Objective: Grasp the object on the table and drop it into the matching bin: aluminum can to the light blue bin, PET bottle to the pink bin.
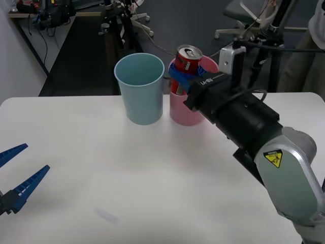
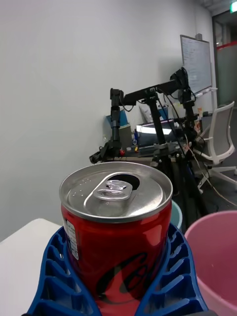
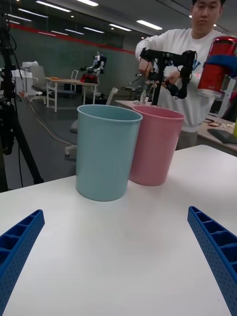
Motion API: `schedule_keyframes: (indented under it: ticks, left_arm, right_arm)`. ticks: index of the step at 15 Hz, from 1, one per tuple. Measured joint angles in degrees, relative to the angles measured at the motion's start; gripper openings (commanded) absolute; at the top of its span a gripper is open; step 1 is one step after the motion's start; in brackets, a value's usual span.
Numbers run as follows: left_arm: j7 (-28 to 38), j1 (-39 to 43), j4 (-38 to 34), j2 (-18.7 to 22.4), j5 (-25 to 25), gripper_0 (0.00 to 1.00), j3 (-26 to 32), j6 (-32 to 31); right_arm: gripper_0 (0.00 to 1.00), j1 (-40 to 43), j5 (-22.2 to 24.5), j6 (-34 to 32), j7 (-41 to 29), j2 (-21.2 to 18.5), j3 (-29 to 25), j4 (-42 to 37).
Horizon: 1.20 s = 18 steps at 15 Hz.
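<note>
In front of round pink bin (image 1: 185, 114), rt hand (image 1: 184, 76) grips red aluminum can (image 1: 188, 60).

Your front camera looks from above, forward and down on the table (image 1: 101, 168), with both bins at its far side. Your right wrist camera sits very near the aluminum can (image 2: 117, 232), facing level into the room. Your left wrist camera is low over the table, and it shares the light blue bin (image 3: 106, 150) and the pink bin (image 3: 154, 145) with the front view.
</note>
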Motion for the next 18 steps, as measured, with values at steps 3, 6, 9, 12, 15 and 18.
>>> schedule_keyframes:
  ticks: [3,6,9,12,15,18]
  left_arm:
    - [0.00,0.00,0.00,0.00,0.00,1.00,0.00,0.00]
    - [0.00,0.00,0.00,0.00,0.00,1.00,0.00,0.00]
    - [0.00,0.00,0.00,0.00,0.00,1.00,0.00,0.00]
    - [0.00,0.00,0.00,0.00,0.00,1.00,0.00,0.00]
    - [0.00,0.00,0.00,0.00,0.00,1.00,0.00,0.00]
    - [0.00,0.00,0.00,0.00,0.00,1.00,0.00,0.00]
  right_arm:
    - [0.00,-7.89,3.69,-0.09,0.13,4.65,-0.55,8.56]
    - [0.00,-15.26,5.26,0.43,2.40,9.09,-2.64,17.89]
    - [0.00,-22.01,6.25,4.99,3.74,11.02,-3.18,28.35]
    - [0.00,-28.27,6.34,10.00,4.65,12.43,-3.19,38.29]
    - [0.00,-32.89,6.34,13.14,5.30,13.80,-3.19,45.52]
    - [0.00,-35.15,6.20,14.20,6.29,14.82,-3.19,49.55]
